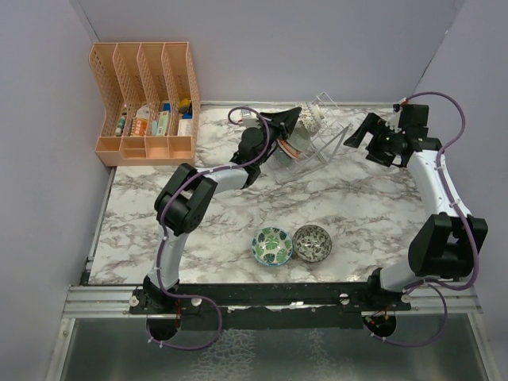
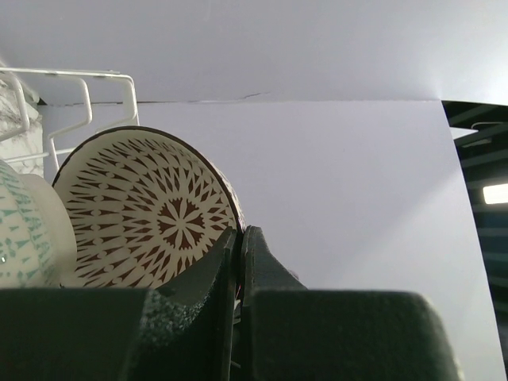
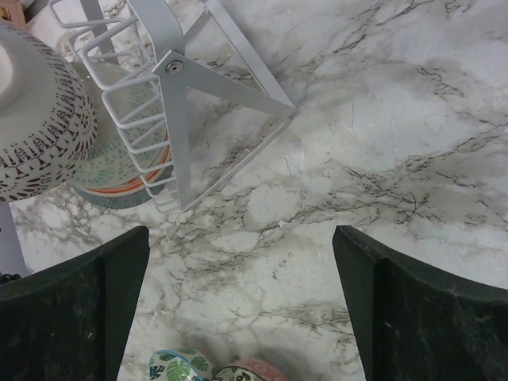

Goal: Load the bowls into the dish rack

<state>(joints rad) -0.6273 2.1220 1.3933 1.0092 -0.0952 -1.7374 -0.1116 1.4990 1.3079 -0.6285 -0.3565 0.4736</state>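
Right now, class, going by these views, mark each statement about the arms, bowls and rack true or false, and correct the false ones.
1. The left end effector, up by the dish rack, is shut on the rim of the brown-patterned white bowl. True.
2. The right end effector grips a bowl. False: it is open and holds nothing.
3. The teal-green bowl and the brown-grey bowl sit side by side on the table. True.
4. The teal-green bowl is loaded in the dish rack. False: it sits on the table near the arm bases, apart from the dish rack.
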